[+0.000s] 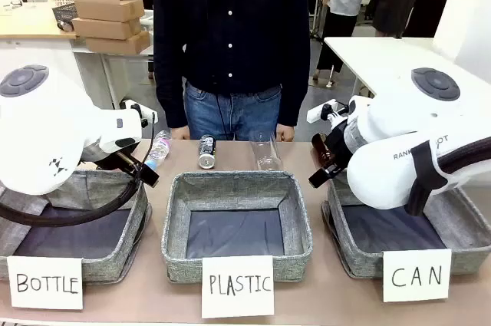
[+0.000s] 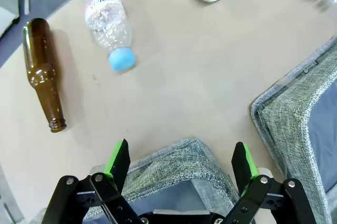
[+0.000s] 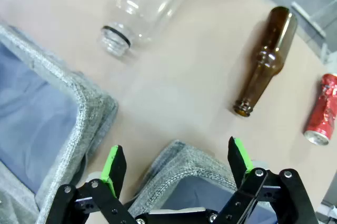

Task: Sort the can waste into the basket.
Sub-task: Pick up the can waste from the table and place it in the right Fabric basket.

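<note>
Both hands are empty with fingers apart: left hand [image 2: 180,155], right hand [image 3: 176,155]. Reference: the CAN basket [image 1: 357,261]. The red can [image 3: 322,116] lies on the bench [image 3: 174,92] beyond the basket's far rim, beside a brown bottle [image 3: 266,58]. The black can [image 1: 206,151] lies well to the basket's left. The right hand is probably better placed for the red can. Span its dented body crosswise, clear of the bottle, then lift over the rim.
</note>
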Robot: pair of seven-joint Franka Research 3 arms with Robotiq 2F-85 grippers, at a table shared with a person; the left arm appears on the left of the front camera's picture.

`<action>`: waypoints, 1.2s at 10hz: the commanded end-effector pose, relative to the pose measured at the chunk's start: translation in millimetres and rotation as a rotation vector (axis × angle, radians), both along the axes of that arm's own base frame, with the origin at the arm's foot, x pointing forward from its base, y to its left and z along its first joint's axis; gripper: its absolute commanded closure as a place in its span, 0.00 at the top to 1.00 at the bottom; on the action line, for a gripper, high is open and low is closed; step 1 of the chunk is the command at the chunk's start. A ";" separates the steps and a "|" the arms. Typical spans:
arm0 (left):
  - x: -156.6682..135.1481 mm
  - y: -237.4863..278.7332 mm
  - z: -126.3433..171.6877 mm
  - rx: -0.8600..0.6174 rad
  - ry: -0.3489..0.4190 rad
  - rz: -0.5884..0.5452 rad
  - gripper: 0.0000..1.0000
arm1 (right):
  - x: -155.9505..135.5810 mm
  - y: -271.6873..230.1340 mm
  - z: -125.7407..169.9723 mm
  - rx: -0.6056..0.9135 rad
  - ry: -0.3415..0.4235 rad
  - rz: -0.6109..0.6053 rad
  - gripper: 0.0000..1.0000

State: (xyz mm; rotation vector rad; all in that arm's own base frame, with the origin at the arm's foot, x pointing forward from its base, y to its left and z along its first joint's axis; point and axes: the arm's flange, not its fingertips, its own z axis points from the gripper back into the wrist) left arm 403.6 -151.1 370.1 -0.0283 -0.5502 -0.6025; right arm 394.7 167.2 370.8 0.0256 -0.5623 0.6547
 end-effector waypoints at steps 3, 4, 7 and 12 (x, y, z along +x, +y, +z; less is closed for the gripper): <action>0.0 0.0 0.1 0.000 0.000 0.000 1.00 | 0.0 0.0 0.0 0.000 0.000 0.000 1.00; 0.0 0.0 0.1 0.000 0.000 0.000 1.00 | 0.0 0.0 0.0 0.000 0.000 0.000 1.00; 0.0 0.0 0.1 0.000 0.000 0.000 1.00 | 0.0 0.0 0.0 0.000 0.000 0.000 1.00; -19.9 8.5 56.1 -0.058 -0.076 0.006 1.00 | -15.5 -15.8 56.5 0.072 -0.072 -0.009 1.00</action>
